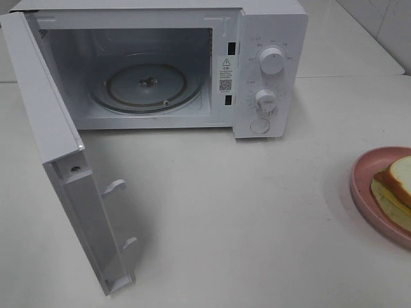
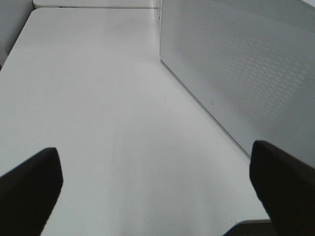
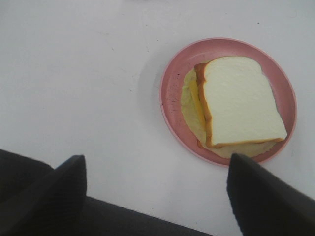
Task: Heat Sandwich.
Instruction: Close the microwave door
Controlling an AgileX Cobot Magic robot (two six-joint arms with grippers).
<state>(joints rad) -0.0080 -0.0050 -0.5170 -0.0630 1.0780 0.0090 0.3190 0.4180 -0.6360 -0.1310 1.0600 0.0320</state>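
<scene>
Presently catalogued on the white counter:

Item one, a white microwave, is set at the far side of the counter. Its door is swung fully open toward the left of the high view, and a glass turntable is seen bare inside the cavity. Two round knobs are mounted one above the other on the control panel, with a round button beneath them.

Item two, the sandwich, is laid on a round pink plate at the right edge of the counter, well apart from the microwave. White bread with a tan crust is stacked over a pale yellow filling that sticks out at one side.

Item three, the left pincer, is held spread wide above bare counter, beside the perforated outer face of the door; nothing is gripped.

Item four, the right pincer, is likewise spread wide, clear of the plate and touching nothing.
</scene>
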